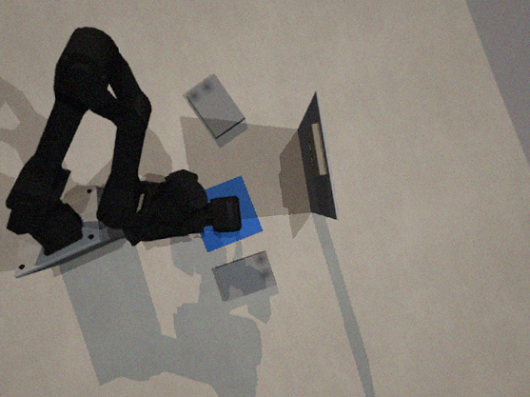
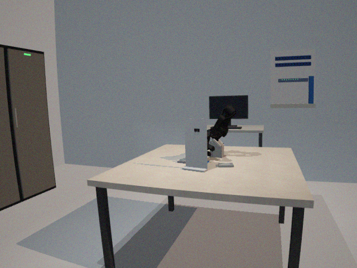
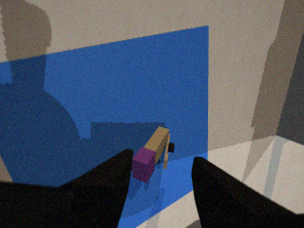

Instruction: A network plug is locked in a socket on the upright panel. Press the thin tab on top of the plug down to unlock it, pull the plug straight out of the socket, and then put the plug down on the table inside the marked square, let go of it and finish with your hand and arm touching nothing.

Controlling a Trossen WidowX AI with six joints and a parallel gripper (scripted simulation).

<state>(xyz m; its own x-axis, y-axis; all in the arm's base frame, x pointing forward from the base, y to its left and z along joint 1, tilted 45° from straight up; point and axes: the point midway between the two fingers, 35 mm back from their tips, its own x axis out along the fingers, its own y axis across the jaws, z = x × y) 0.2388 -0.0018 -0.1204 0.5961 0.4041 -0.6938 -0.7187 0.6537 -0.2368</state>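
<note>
The gripper (image 3: pixel 161 178) hangs low over the blue square (image 3: pixel 119 85) on the worktop (image 1: pixel 404 200), its two black fingers spread partway with a plain gap between them. In the wrist view the plug (image 3: pixel 151 153) sits in that gap, nearer the left finger: a purple rear block with a tan front body, turned at a slant, with a thin tan tab (image 3: pixel 166 151) standing off its side. Its purple end looks to be right against the left finger's tip, though the view is too coarse to tell whether they touch; the right finger stands apart from it. The gripper grips nothing. The plug appears to lie on the blue square, close to the square's middle.

From above, the black arm (image 1: pixel 100 136) reaches from its grey base plate (image 1: pixel 63 253) toward the upright panel (image 1: pixel 317 160), and the gripper's head covers the middle of the square, hiding the plug. Two grey flat plates (image 1: pixel 215 104) lie on the worktop, one on each side of the square. The panel stands well apart from the gripper.
</note>
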